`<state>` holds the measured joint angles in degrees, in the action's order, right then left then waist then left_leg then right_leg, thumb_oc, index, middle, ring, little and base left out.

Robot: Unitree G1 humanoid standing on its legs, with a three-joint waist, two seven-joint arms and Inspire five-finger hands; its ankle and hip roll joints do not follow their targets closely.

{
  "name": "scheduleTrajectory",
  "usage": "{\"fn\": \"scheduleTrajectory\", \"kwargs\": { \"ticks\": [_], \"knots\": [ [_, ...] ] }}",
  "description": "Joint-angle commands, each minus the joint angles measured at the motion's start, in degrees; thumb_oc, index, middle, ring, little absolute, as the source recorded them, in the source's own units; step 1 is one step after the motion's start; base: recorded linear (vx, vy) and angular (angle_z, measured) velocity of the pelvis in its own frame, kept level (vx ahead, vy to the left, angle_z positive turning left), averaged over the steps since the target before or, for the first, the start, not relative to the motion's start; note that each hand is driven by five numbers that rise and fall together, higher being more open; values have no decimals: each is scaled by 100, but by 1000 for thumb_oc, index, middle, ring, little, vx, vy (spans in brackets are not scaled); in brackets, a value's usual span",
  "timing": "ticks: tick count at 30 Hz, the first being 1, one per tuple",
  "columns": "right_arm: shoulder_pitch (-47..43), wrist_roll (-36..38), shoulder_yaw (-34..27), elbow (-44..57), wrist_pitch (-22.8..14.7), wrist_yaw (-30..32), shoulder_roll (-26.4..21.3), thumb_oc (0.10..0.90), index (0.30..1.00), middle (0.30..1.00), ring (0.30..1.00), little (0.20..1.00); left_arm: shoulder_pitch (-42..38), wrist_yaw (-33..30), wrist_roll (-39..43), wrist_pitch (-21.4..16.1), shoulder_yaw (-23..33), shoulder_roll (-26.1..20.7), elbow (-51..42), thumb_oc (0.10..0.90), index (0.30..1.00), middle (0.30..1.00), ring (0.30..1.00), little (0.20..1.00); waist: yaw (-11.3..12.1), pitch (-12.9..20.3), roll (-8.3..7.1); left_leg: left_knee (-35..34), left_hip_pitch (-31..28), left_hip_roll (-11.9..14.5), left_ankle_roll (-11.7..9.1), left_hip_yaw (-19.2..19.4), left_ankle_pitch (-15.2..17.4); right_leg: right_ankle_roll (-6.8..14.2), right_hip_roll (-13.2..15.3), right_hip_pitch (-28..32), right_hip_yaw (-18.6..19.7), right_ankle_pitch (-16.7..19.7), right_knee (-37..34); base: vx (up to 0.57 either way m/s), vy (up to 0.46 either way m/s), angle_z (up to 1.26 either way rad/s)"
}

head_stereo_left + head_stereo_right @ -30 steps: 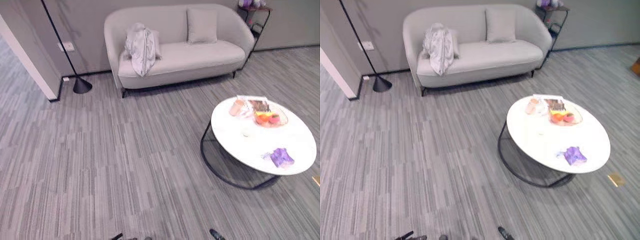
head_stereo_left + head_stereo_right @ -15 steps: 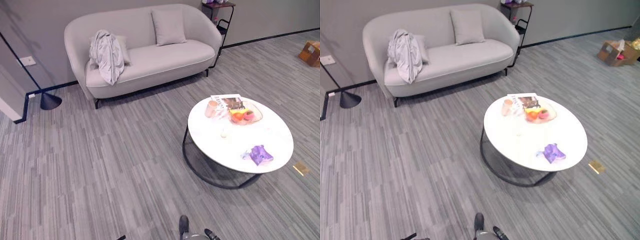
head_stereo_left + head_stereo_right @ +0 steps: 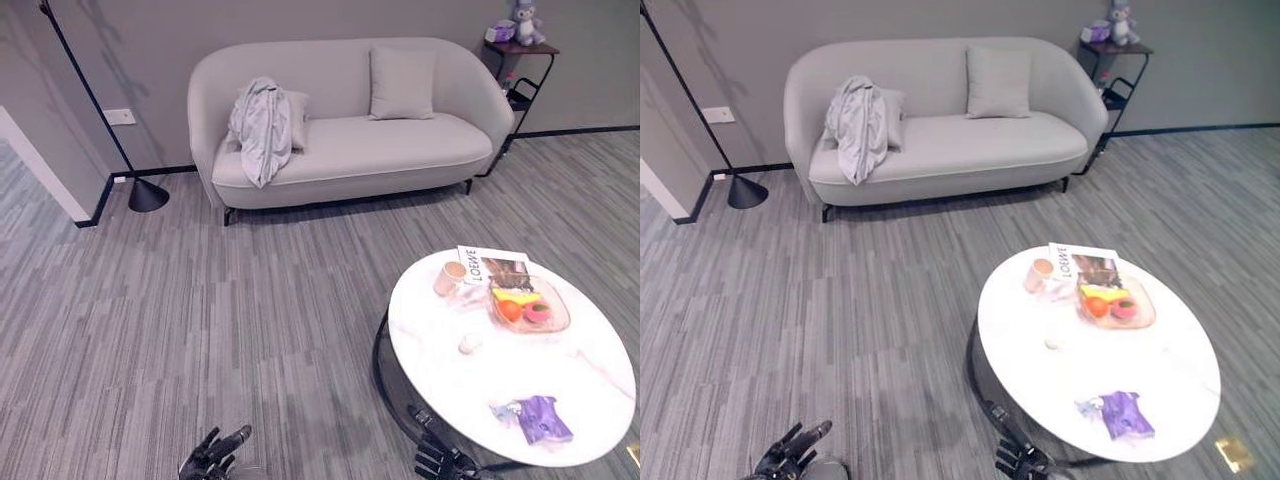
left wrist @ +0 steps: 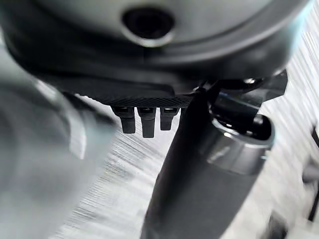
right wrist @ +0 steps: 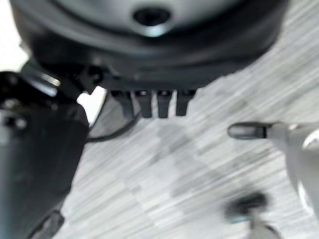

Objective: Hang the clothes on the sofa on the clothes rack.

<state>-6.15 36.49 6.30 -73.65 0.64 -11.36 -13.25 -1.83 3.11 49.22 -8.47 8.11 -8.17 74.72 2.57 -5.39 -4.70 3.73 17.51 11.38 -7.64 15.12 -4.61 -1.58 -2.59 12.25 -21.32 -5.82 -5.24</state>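
Both hands, left hand and right hand, hang open and empty, grey garment on sofa far ahead, and right hand sits beside the round coffee table, so walking could clip it.

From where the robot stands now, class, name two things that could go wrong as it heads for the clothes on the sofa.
1. The round white table sits right beside the right hand; the arm might clip its rim.
2. The grey garment drapes over the sofa seat against a cushion; a grab might drag the cushion too.

Pale grey garment draped over sofa seat, left end
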Motion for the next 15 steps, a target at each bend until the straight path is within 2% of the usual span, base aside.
{"fn": "scheduleTrajectory", "kwargs": {
  "ticks": [1,6,7,8,9,10,11,12,13,14,15],
  "knots": [
    [227,62,-126,233,-174,13,22,800,900,900,900,900,-94,-95,854,-25,-4,214,65,800,900,900,900,900,247,75,236,-688,-755,188,1,-321,-703,544,694,-352,483,189,24,304,159,-4],
    [330,-109,17,240,-162,54,117,800,900,900,900,900,-132,-190,1286,-54,247,274,158,800,900,900,900,900,297,49,218,-873,-472,428,-182,-637,-829,587,770,110,680,-18,28,322,190,-25],
    [426,-138,-10,225,-154,69,123,800,900,900,900,900,-119,-204,1400,-58,340,288,204,800,900,900,900,900,316,67,212,-873,-490,512,-248,-645,-942,669,878,354,782,-123,56,558,416,6],
    [465,-188,-77,146,-132,55,112,800,900,900,900,900,-72,-214,1450,-60,503,274,305,800,900,900,900,900,307,183,246,-854,-599,541,-210,-601,-988,773,1000,474,887,-173,127,850,694,-5],
    [506,-185,-243,-34,-49,46,102,800,900,900,900,900,-34,-236,1422,-85,554,185,320,800,900,900,900,900,361,286,179,-732,-675,390,-117,-605,-924,880,1289,465,946,-91,358,795,740,-33],
    [566,-181,-315,-159,-38,-10,164,800,900,900,900,900,-53,-234,1124,-82,460,42,356,800,900,900,900,900,379,339,19,-593,-766,72,93,-564,-676,1013,1631,284,1033,256,728,684,758,-65],
    [629,-258,-333,-211,-22,-69,228,800,900,900,900,900,-89,-213,609,-95,222,-93,341,800,900,900,900,900,384,380,-96,-592,-916,-328,352,-482,-427,1137,1920,-2,1094,880,1361,390,487,-56],
    [627,-258,-336,-211,-22,-69,229,800,900,900,900,900,-91,-214,607,-94,221,-92,340,800,900,900,900,900,397,399,-94,-588,-892,-322,359,-470,-431,1140,1919,-32,1111,896,1356,351,560,9],
    [656,-205,-419,-228,-24,-73,183,800,900,900,900,900,-105,-160,126,-83,-75,-181,294,800,900,900,900,900,335,384,-93,-684,-1131,-707,625,-426,-209,1162,2217,-365,1114,1590,2199,264,487,80],
    [634,-154,-469,-217,-37,-82,140,800,900,900,900,900,-131,-146,-192,-76,-286,-254,286,800,900,900,900,900,257,313,-76,-761,-1322,-887,756,-410,-85,1152,2446,-615,1085,2086,2691,358,580,95],
    [639,-129,-502,-182,-33,-98,124,800,900,900,900,900,-167,-118,-363,-77,-410,-310,251,800,900,900,900,900,228,312,-28,-828,-1457,-975,793,-429,83,1179,2534,-726,997,2070,2906,326,509,74]
  ]
}}
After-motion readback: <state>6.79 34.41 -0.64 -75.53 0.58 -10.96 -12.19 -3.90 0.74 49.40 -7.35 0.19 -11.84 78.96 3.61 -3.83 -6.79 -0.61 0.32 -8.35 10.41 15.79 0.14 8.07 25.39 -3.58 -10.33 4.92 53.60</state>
